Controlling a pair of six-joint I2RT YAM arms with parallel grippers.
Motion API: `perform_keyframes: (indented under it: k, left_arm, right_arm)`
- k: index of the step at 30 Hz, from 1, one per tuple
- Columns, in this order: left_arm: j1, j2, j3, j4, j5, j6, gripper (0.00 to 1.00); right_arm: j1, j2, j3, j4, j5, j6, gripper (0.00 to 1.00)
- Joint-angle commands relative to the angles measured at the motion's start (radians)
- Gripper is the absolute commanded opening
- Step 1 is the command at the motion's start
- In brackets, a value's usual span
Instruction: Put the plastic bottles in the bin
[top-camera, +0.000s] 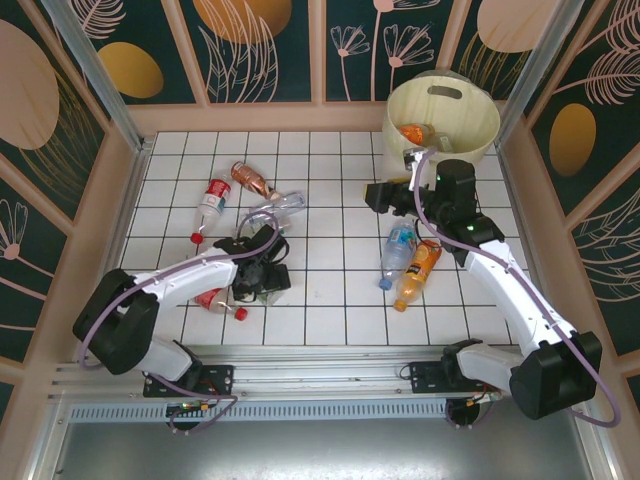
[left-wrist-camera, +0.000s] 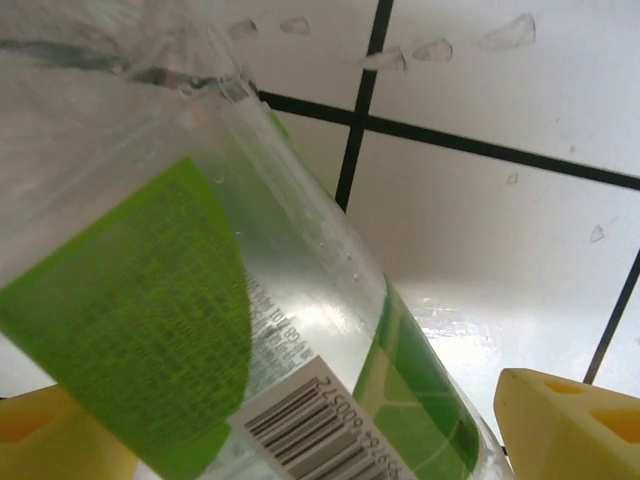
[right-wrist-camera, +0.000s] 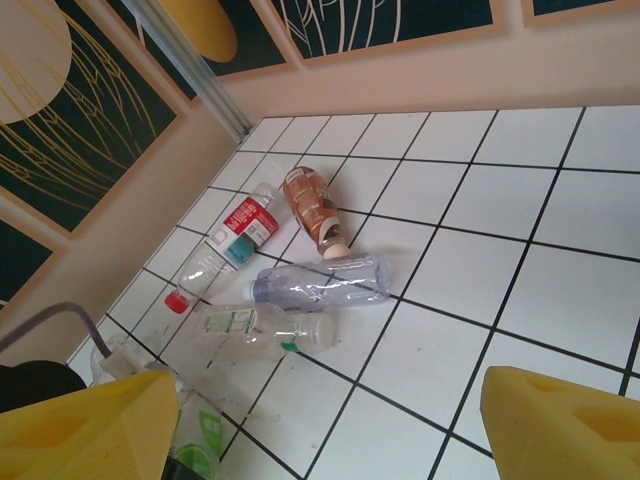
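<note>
Green-label bottle (left-wrist-camera: 200, 330) — red-capped bottle (top-camera: 222, 303) alongside

The top view looks steeply down from above the near edge, taking in the whole tiled table (top-camera: 330, 285). The left wrist camera sits very close to a green-label bottle (left-wrist-camera: 150, 330). The right wrist camera looks from higher, slanting across the tiles. Its red-label bottle (right-wrist-camera: 245, 225) at centre left also lies at the top view's upper left.
</note>
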Motion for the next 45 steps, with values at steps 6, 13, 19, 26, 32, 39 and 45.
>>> perform_keyframes:
  k: [6,13,19,26,32,39,45]
  left_arm:
    - [-0.09,0.068,0.073,0.002,0.022,0.043,0.75]
    - [-0.14,0.116,0.11,-0.017,0.001,0.074,0.71]
    - [-0.14,0.146,0.105,-0.004,-0.011,0.062,0.81]
    - [-0.14,0.162,0.12,0.001,-0.041,0.06,0.69]
    - [-0.14,0.1,0.125,0.031,-0.038,0.116,0.58]
    - [-0.141,-0.072,0.077,0.275,0.089,0.247,0.56]
    - [-0.141,-0.134,0.023,0.506,0.238,0.347,0.56]
  right_arm:
    - [0.008,-0.026,-0.022,0.005,-0.007,-0.014,0.8]
    - [0.011,-0.04,-0.042,0.008,-0.005,0.002,0.8]
    - [0.015,-0.05,-0.054,0.008,-0.002,0.011,0.8]
    - [0.017,-0.053,-0.06,0.007,0.005,0.012,0.8]
    - [0.017,-0.055,-0.108,0.031,0.008,0.092,0.8]
    - [0.032,-0.104,-0.211,0.118,-0.016,0.31,0.81]
    - [0.037,-0.113,-0.271,0.23,-0.099,0.429,0.86]
